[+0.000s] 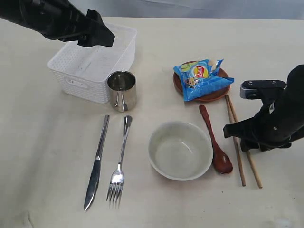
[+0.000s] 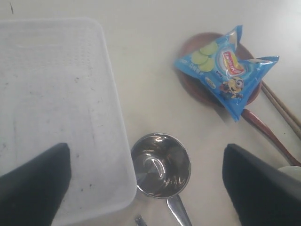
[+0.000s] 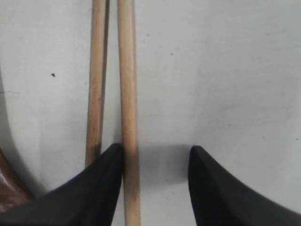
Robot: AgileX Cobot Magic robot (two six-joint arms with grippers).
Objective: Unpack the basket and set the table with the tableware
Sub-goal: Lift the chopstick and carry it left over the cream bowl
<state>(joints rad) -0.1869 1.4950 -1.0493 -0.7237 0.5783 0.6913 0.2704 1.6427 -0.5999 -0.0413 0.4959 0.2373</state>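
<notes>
Chopsticks [image 3: 127, 70], just beside wooden spoon [image 1: 222, 163]: liable to roll askew if nudged by closing right gripper [image 3: 156, 153], finger close alongside one; left gripper [image 2: 146, 148] released.

The hand [image 2: 146, 148] hangs with jaws wide apart over the white basket [image 2: 56, 94] and the steel cup [image 2: 161, 165] just beside it on the bench [image 2: 150, 56]. A blue chip bag [image 2: 223, 66] lies on the reddish-brown plate [image 2: 193, 84], with the spoon [image 2: 268, 134] and chopsticks [image 2: 282, 108] alongside.
</notes>
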